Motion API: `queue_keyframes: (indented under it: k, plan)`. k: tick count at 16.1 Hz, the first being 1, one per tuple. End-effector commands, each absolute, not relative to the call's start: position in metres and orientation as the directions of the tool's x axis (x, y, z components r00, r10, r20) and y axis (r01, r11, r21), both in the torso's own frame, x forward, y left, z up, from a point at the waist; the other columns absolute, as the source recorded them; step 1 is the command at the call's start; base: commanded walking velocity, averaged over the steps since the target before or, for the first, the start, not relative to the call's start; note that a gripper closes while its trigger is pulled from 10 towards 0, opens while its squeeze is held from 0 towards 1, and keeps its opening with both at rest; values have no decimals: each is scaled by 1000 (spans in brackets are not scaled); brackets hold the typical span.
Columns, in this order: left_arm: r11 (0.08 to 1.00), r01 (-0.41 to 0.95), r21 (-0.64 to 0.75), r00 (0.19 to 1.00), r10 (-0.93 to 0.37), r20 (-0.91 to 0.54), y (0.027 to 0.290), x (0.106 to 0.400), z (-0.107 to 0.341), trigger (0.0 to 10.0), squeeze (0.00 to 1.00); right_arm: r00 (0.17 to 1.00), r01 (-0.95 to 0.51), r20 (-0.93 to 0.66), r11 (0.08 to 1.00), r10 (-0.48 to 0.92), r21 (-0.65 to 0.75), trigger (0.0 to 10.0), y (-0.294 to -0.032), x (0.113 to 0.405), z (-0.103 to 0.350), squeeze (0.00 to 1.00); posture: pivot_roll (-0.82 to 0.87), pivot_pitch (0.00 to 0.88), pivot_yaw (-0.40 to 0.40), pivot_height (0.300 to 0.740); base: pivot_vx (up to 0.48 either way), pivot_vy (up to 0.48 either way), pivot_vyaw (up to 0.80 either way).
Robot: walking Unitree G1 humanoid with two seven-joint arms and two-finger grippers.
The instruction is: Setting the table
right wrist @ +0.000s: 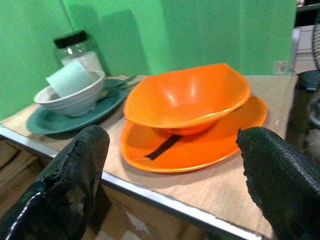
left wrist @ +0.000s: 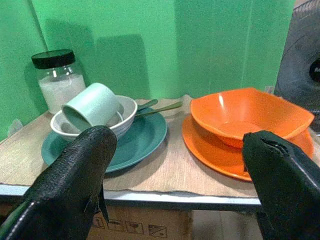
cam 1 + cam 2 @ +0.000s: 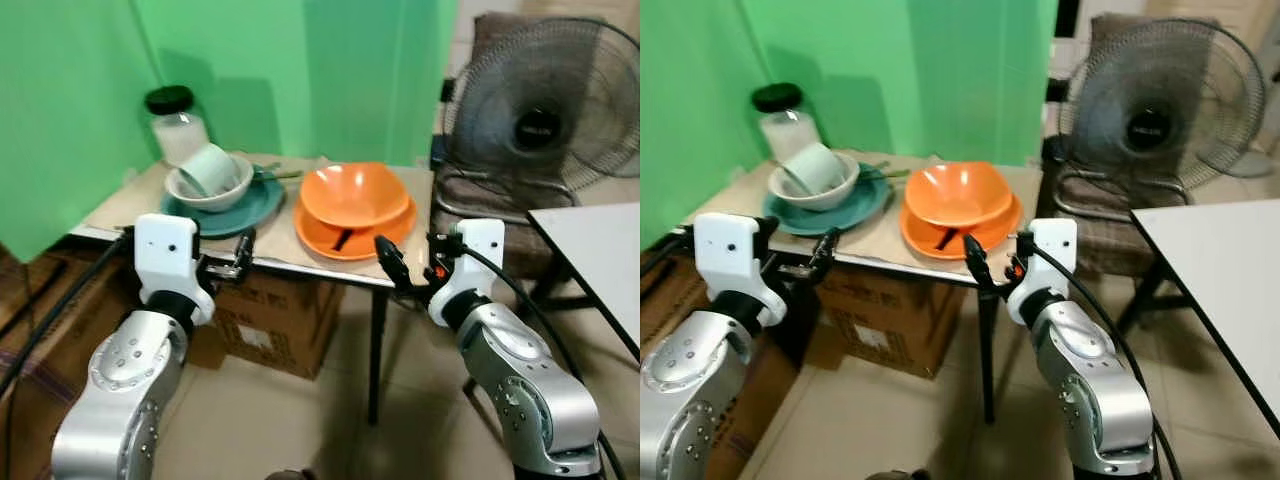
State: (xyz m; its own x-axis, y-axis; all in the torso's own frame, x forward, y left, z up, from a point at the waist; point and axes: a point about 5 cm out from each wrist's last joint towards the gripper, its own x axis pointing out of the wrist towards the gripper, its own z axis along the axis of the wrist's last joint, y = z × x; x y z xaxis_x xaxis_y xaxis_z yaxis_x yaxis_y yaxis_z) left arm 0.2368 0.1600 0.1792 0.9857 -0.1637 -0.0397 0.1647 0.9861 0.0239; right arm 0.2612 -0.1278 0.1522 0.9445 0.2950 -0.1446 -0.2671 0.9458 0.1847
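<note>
Tableware is sitting in two stacks on a small surface (image 3: 110, 205) covered by a beige woven mat, backed by a green cloth.

At the far left corner, a glass jar (image 3: 180, 128) with a black lid is standing upright and holding white granules up to roughly half its height. Just in front of it, a round teal plate (image 3: 255, 205) is carrying a white ribbed bowl (image 3: 222, 190). A pale green cup (image 3: 207, 167) is lying tilted inside that bowl, with its mouth facing the surface's front left. Thin utensil handles (image 2: 159, 107) are sticking out across the teal plate rim toward the right.

To the right, just clear of the teal plate rim, an orange plate (image 3: 320, 238) is carrying a glossy, squarish orange bowl (image 3: 355, 193). A dark flat strip (image 1: 162, 146) is lying on the orange plate under the bowl's edge.

The left gripper (image 3: 243, 248) is hovering at the surface's front edge, before the teal plate, with its jaws apart. The right gripper (image 3: 390, 262) is hovering at the front edge before the orange plate, also with its jaws apart. The black fingers (image 2: 75, 180) are showing a rough, pebbled texture.

Cardboard boxes (image 3: 270, 325) are sitting on the tiled floor under the surface. Farther right, a black floor fan (image 3: 545, 110) is standing, and a white tabletop corner (image 3: 600, 245) is entering at the right edge.
</note>
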Motion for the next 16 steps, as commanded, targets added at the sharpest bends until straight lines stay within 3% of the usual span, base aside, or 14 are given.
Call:
queue_keyframes:
  k: [1,2,8,12,16]
  plan:
    - [984,174,46,984,-172,-35,162,240,183,10000,349,953,-249,-132,955,271,163,10000,-128,265,155,1000,-26,0,68,740,270,0,0]
    - [984,172,47,985,-171,-34,162,241,184,10000,537,957,-237,-134,960,257,148,10000,-129,266,155,1000,-26,0,68,740,266,0,0]
    - [979,193,63,981,-191,-30,160,244,184,10000,478,974,-178,-124,978,191,110,10000,-138,270,155,1000,-35,0,70,740,278,0,0]
    - [978,196,67,980,-194,-34,158,241,182,10000,451,963,-229,-122,969,240,95,10000,-134,270,154,1000,-31,0,61,740,298,0,0]
    - [977,204,68,979,-202,-34,156,241,181,10000,431,969,-217,-99,971,226,101,10000,-136,272,158,1000,-33,0,55,740,280,0,567]
